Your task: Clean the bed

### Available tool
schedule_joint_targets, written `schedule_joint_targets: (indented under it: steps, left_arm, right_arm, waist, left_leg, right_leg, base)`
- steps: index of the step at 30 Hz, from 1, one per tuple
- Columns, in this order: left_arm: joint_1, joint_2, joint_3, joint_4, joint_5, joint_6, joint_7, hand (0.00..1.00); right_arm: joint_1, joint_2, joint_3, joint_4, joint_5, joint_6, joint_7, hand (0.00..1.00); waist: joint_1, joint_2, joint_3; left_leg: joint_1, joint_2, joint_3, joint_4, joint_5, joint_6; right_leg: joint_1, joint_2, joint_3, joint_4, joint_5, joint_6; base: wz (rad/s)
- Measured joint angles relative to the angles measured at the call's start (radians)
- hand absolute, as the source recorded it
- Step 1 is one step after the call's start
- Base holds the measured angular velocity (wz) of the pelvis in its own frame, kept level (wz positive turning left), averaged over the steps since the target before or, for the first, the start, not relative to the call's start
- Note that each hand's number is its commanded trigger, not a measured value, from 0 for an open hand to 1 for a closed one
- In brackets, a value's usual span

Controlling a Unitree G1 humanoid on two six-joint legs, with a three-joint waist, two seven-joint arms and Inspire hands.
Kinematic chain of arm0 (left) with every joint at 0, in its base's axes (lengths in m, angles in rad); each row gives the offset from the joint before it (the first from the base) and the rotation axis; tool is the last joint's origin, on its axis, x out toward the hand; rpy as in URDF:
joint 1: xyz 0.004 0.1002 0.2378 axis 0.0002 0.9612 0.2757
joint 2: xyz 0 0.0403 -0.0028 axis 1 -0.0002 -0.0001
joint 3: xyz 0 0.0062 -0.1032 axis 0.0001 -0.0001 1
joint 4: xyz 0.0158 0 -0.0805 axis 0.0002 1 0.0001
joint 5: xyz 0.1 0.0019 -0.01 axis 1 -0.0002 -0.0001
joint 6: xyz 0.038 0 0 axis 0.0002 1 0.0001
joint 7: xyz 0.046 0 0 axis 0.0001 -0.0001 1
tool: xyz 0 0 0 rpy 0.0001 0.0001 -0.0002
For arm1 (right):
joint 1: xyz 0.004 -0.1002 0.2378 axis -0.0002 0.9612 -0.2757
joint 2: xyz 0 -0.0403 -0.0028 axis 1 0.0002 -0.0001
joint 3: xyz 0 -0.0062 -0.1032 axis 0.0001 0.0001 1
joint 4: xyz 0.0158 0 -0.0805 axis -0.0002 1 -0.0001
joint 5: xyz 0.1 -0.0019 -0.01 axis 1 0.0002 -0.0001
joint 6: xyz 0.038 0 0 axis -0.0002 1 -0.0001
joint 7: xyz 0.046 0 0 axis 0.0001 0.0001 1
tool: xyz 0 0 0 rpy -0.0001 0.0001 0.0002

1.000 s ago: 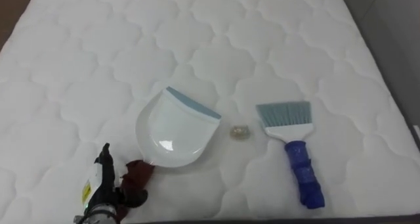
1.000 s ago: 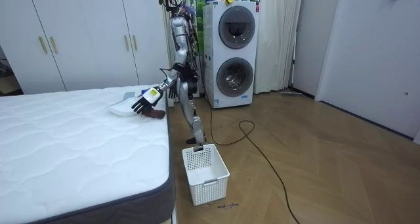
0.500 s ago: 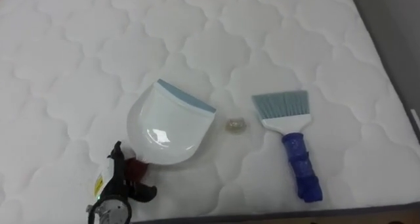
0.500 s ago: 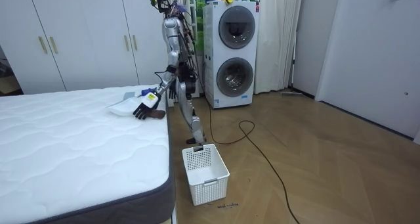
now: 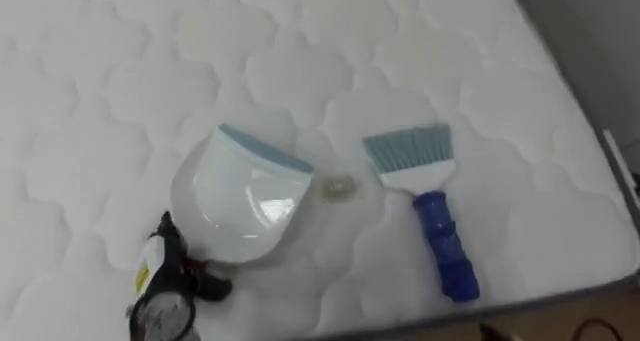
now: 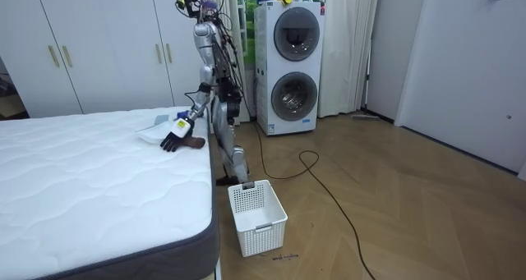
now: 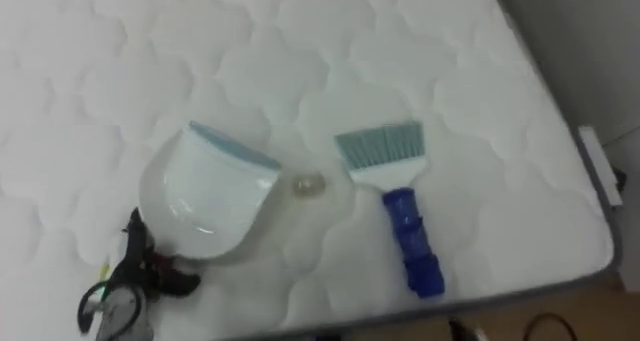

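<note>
- The robot stands at the side of the bed (image 5: 100, 71), with the stacked washing machines (image 6: 288, 66) behind it, and leans over the white quilted mattress.
- Its left hand (image 5: 160, 281) reaches down to the near edge of the mattress, right at the back of the white dustpan (image 5: 240, 196), where the handle is.
- The fingers (image 5: 212, 287) look spread and fairly straight; from here they are not wrapped round anything, and the room view shows the brown handle (image 6: 196, 143) poking out beside the hand.
- The dustpan lies flat on the mattress, its blue-grey lip pointing away from the hand.
- A small crumpled scrap (image 5: 338, 187) sits just beside that lip, between the dustpan and the brush (image 5: 432, 221).
- The brush lies flat near the scrap, pale bristles towards the far side of the bed and blue handle towards the near edge.
- A white plastic basket (image 6: 257, 217) stands on the wooden floor near the corner of the bed.
</note>
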Motion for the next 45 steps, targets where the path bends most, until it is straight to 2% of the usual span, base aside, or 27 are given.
schedule_joint_targets:
  steps: [2,4,8,15,23,34,35,36,37,42,45]
  left_arm:
    - [-0.004,-0.006,0.0,0.0,0.0,-0.005,0.0,0.0]
    - [-0.005,-0.006,0.0,0.003,-0.002,-0.005,0.0,0.0]
    - [0.004,-0.008,-0.001,0.016,0.0,0.005,-0.002,0.0]
    - [0.016,-0.007,-0.001,0.025,-0.001,0.017,-0.032,0.0]
    - [0.016,-0.005,-0.001,0.042,-0.001,0.017,-0.043,0.0]
    - [0.015,-0.002,-0.017,0.067,-0.002,0.018,-0.049,0.0]
    - [0.014,-0.002,-0.017,0.07,-0.002,0.017,-0.049,0.18]
    - [0.014,-0.002,-0.017,0.073,-0.002,0.017,-0.049,0.91]
    - [0.012,-0.002,-0.017,0.078,-0.001,0.016,-0.049,1.0]
    - [0.006,0.003,-0.017,0.089,-0.004,0.017,-0.027,1.0]
    - [-0.013,0.03,-0.017,0.095,-0.01,0.028,-0.02,1.0]
  right_arm:
    - [-0.014,0.0,0.0,0.002,0.0,0.002,0.004,0.0]
    - [-0.016,0.0,0.001,-0.002,0.0,0.011,0.006,0.0]
    - [-0.013,-0.006,0.008,-0.006,0.022,0.014,0.012,0.0]
    - [-0.014,-0.012,0.036,-0.007,0.048,0.014,0.02,0.0]
    - [-0.012,-0.012,0.056,-0.007,0.075,0.014,0.029,0.0]
    - [-0.004,-0.012,0.067,-0.007,0.082,0.011,0.025,0.0]
    - [-0.003,-0.012,0.068,-0.007,0.086,0.011,0.022,0.0]
    - [-0.003,-0.011,0.068,-0.007,0.087,0.011,0.02,0.0]
    - [-0.003,-0.01,0.068,-0.007,0.088,0.01,0.016,0.0]
    - [0.005,-0.008,0.067,-0.004,0.104,0.01,0.002,0.0]
    - [0.004,-0.012,0.067,-0.007,0.113,0.014,-0.002,0.0]
  waist:
    - [0.004,-0.007,-0.0066]
    - [0.012,-0.007,-0.0069]
    - [0.014,0.0,-0.0139]
    - [0.015,0.001,-0.0156]
    - [0.015,-0.005,-0.0215]
    - [0.015,-0.005,-0.0217]
    - [0.015,-0.005,-0.0217]
    - [0.014,-0.005,-0.0217]
    - [0.014,-0.005,-0.0216]
    - [0.014,-0.001,-0.0212]
    - [0.015,0.007,-0.0201]
  left_leg:
    - [-0.009,-0.011,0.002,0.017,0.002,0.005]
    - [-0.011,-0.02,0.003,0.022,0.002,0.007]
    - [-0.01,-0.028,0.003,0.021,0.01,0.011]
    - [-0.011,-0.027,-0.001,0.019,0.017,0.006]
    - [-0.008,-0.028,-0.001,0.019,0.017,0.006]
    - [0.005,-0.029,0.0,0.013,0.017,0.007]
    - [0.006,-0.029,0.0,0.012,0.017,0.007]
    - [0.006,-0.029,0.0,0.012,0.017,0.007]
    - [0.006,-0.029,0.0,0.011,0.017,0.007]
    - [0.008,-0.029,0.0,0.003,0.017,0.007]
    - [0.015,-0.029,0.002,-0.006,0.018,0.008]
  right_leg:
    - [0.003,-0.01,-0.001,-0.001,0.004,0.006]
    - [0.008,-0.013,0.0,-0.003,0.006,0.01]
    - [0.011,-0.02,0.0,0.0,0.007,0.013]
    - [0.011,-0.02,-0.002,0.001,0.01,0.008]
    - [0.012,-0.021,-0.001,0.002,0.011,0.007]
    - [0.025,-0.02,-0.001,0.001,0.008,0.011]
    - [0.025,-0.02,-0.001,0.001,0.008,0.011]
    - [0.025,-0.02,-0.001,0.001,0.008,0.011]
    - [0.025,-0.02,-0.001,0.0,0.008,0.011]
    - [0.024,-0.02,-0.001,-0.001,0.007,0.012]
    - [0.025,-0.02,-0.002,0.0,0.006,0.013]
  base:
    - [0.07]
    - [0.05]
    - [0.05]
    - [0.0]
    - [0.0]
    - [0.0]
    - [0.0]
    - [0.0]
    - [0.0]
    - [0.0]
    - [-0.02]
